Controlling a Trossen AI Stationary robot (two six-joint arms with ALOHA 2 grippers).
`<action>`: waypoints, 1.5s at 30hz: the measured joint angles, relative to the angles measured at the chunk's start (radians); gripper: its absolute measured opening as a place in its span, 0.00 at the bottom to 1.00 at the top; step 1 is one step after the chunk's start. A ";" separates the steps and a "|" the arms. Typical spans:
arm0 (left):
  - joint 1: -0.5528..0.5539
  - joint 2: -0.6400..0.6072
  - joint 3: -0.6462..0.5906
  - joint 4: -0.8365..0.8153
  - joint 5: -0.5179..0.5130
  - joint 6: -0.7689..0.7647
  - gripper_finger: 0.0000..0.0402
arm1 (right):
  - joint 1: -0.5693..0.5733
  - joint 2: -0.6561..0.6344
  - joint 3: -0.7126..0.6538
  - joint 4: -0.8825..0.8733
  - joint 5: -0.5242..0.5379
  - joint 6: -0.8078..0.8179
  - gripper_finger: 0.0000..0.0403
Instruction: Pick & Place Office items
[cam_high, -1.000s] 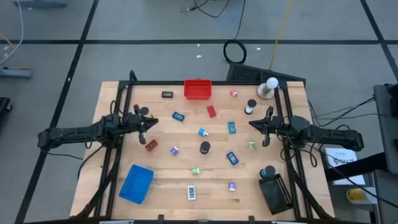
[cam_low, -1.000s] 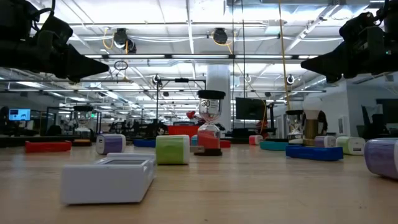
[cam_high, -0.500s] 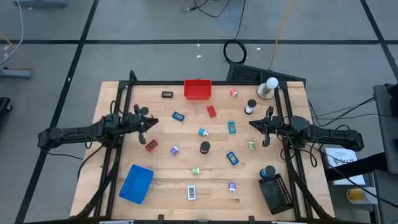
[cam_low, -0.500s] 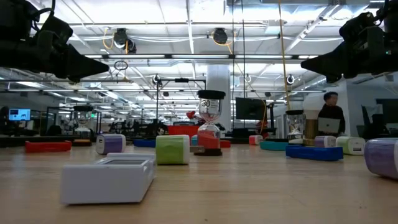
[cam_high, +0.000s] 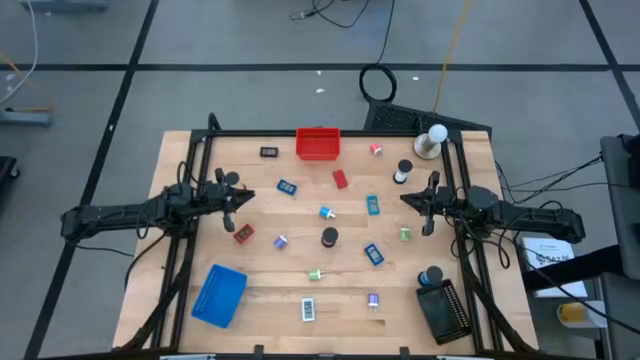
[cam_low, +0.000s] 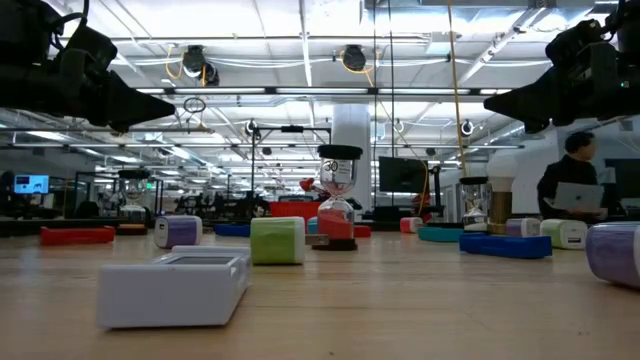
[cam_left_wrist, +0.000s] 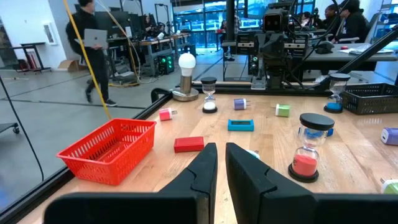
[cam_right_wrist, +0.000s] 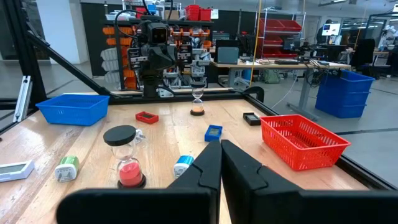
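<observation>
A red tray (cam_high: 318, 144), blue tray (cam_high: 219, 295), black tray (cam_high: 443, 311) and white ball (cam_high: 437, 133) sit on the wooden table (cam_high: 260, 290).

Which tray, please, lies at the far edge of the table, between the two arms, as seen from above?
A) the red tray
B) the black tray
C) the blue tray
A: the high view shows the red tray at the table's far edge, between the arms, while the blue tray and the black tray sit at the near corners.

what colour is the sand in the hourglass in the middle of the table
Red sand in the hourglass, under a black cap; the left wrist view shows it best.
</observation>
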 joint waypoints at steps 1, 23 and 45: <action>0.000 0.000 0.000 0.000 0.000 0.000 0.10 | 0.000 0.000 0.000 0.000 0.000 0.000 0.01; 0.000 0.000 0.000 0.000 0.000 0.000 0.10 | 0.000 0.000 0.000 0.000 0.000 0.000 0.01; 0.000 0.000 0.000 -0.001 0.000 0.000 0.10 | 0.002 0.001 0.000 0.186 0.027 -0.078 0.01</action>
